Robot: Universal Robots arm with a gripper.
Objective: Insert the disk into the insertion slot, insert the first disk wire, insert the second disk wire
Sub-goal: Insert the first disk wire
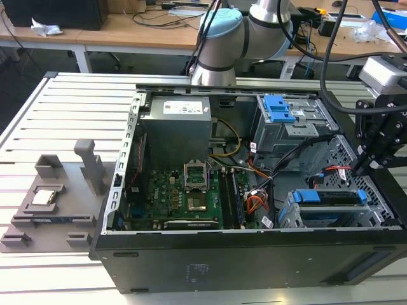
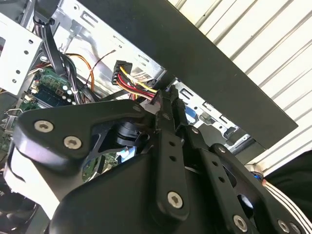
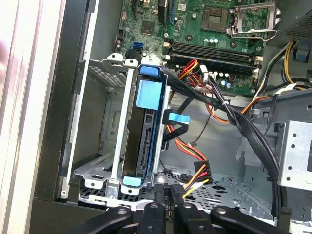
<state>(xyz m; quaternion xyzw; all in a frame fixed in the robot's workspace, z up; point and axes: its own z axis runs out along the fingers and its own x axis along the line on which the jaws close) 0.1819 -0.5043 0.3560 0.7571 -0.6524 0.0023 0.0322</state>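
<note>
The disk (image 3: pixel 145 139), in its blue caddy, sits on edge inside the insertion slot (image 3: pixel 100 161), a grey perforated cage by the case's side wall. In the exterior view the disk (image 1: pixel 331 202) lies in the slot (image 1: pixel 287 216) at the case's near right corner. My gripper (image 3: pixel 166 191) hangs just beyond the cage. Its fingers are pressed together on a yellow, red and black disk wire (image 3: pixel 191 185) whose black plug (image 3: pixel 202 170) sticks out free in the air. In the second wrist view the gripper (image 2: pixel 163 93) pinches that wire behind the plug (image 2: pixel 120 69). The gripper (image 1: pixel 365 166) is above the case's right wall.
A taller grey cage with a blue latch (image 1: pixel 280 109) stands at the back right. Black cable bundles (image 3: pixel 234 117) and a blue-tagged flat cable (image 3: pixel 176 118) cross the space beside the slot. The motherboard (image 1: pixel 191 197) covers part of the case floor. A grey fixture (image 1: pixel 57 203) lies on the table left of the case.
</note>
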